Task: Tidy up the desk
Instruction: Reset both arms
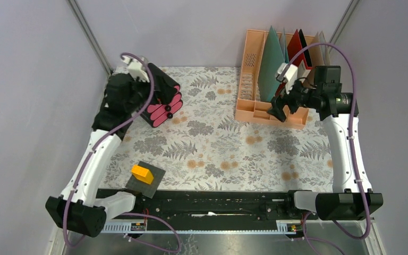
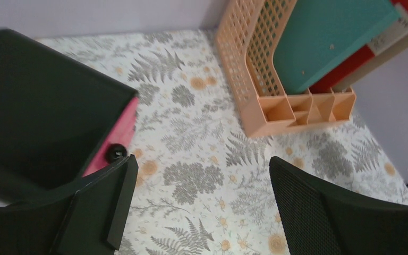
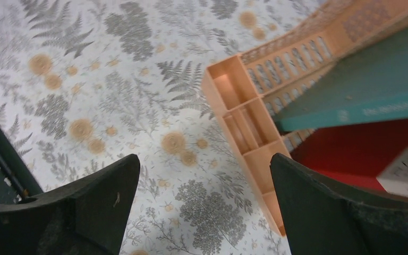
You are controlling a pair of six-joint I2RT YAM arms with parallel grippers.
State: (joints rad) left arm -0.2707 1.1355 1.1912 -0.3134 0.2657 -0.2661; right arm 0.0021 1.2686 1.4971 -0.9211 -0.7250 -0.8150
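Both pairs of fingers [image 3: 90,196] are spread wide and empty, the right gripper [image 3: 204,170] just in front of the peach file rack [image 1: 252,79], the left gripper [image 2: 202,175] far left of it by the black drawer box [image 1: 162,98], over the flowery desk [image 1: 218,143], so they seem between jobs, and next, I guess, one must reach the orange block [image 1: 142,173].

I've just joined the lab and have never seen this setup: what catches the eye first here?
The peach file rack at the far right corner of the desk stands out, with a teal book and a red book upright in it. At the far left sits a black drawer box with pink fronts, and near the front left a bright orange block lies on a dark pad.
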